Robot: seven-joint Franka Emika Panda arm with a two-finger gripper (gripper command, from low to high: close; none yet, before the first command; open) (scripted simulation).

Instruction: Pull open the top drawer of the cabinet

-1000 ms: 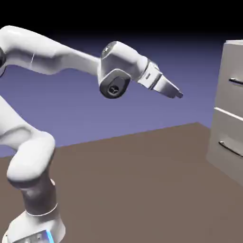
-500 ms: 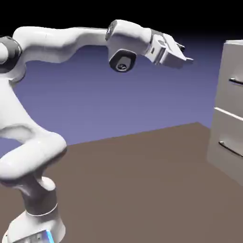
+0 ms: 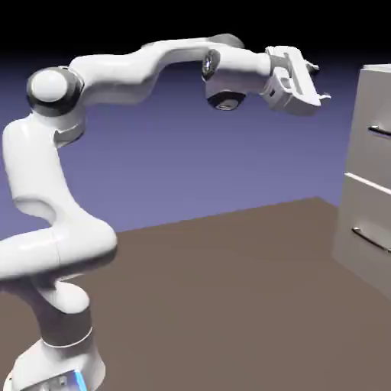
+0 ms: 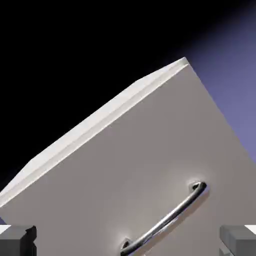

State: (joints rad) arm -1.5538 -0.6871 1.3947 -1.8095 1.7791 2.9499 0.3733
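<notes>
Nearest you in the hand view are the gripper's [image 4: 128, 241] two fingers [image 4: 239, 241], spread wide at the bottom edge, with nothing held between them. Beyond them, apart from both tips, the curved metal handle [image 4: 167, 220] slants across the space between, its upper end rising past the fingertips. Behind it, the top drawer [image 4: 120, 170] fills your view ahead of the fingers, closed, with the cabinet's [image 4: 100, 116] pale top edge farthest off.
</notes>
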